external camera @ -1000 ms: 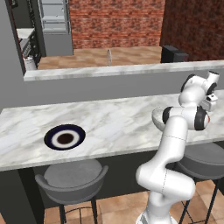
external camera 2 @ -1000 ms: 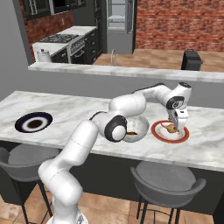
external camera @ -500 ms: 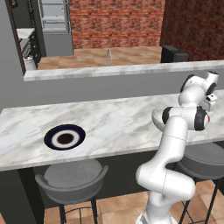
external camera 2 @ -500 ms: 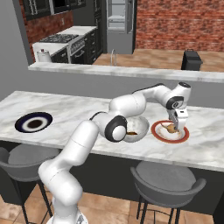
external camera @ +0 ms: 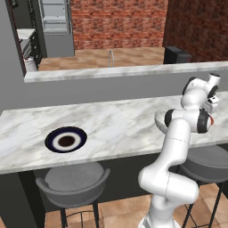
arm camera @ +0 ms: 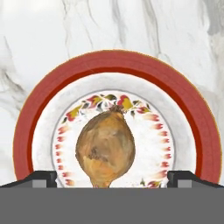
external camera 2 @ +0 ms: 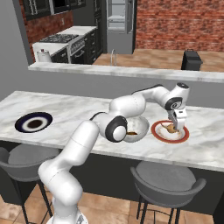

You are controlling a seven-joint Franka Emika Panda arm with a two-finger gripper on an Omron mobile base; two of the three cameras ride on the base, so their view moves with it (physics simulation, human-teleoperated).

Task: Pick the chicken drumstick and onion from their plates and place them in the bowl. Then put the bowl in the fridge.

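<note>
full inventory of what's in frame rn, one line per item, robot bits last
onion: 1, tan-golden, on the red-rimmed plate
plate: 1, red rim, on the counter right of the bowl
plate: 1, navy rim, dark centre, bare, left end of the counter
bowl: 1, white, something orange-brown inside, beside the arm's elbow
counter: 1, white marble
stools: grey, under the counter
claw: open, fingers either side of the onion
</note>
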